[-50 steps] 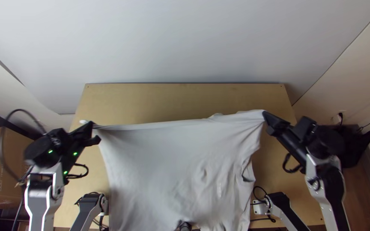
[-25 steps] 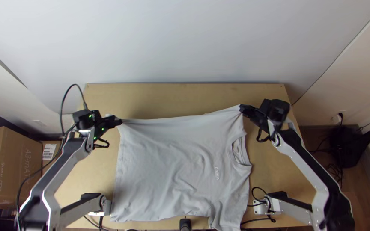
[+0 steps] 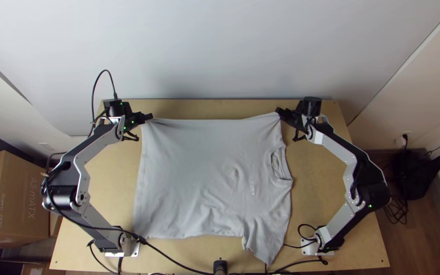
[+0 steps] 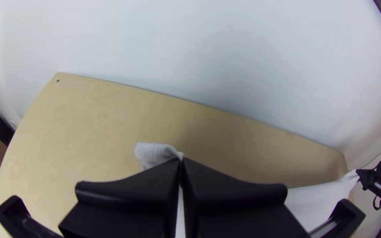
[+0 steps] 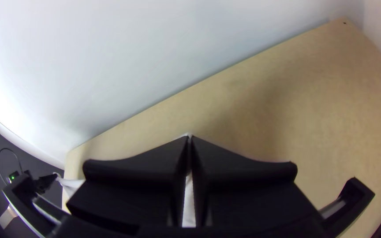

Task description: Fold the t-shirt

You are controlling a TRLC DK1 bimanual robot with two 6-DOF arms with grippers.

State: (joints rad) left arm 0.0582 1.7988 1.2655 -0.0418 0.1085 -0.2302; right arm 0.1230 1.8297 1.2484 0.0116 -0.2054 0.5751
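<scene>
Top view: the shirt [image 3: 194,173] has bare table [image 3: 322,178] past both side edges.

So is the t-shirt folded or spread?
The t-shirt is spread: neck opening and one sleeve show, far edge taut between left gripper and right gripper. Where the other sleeve lies, I cannot tell.

So it's a light wooden table [image 3: 103,196], grey t-shirt [image 3: 199,178] with its near part spread out on it, kinda wrinkly, plus 2 arm bases [image 3: 128,248] and some black cables [image 3: 178,263] along the near side.
</scene>
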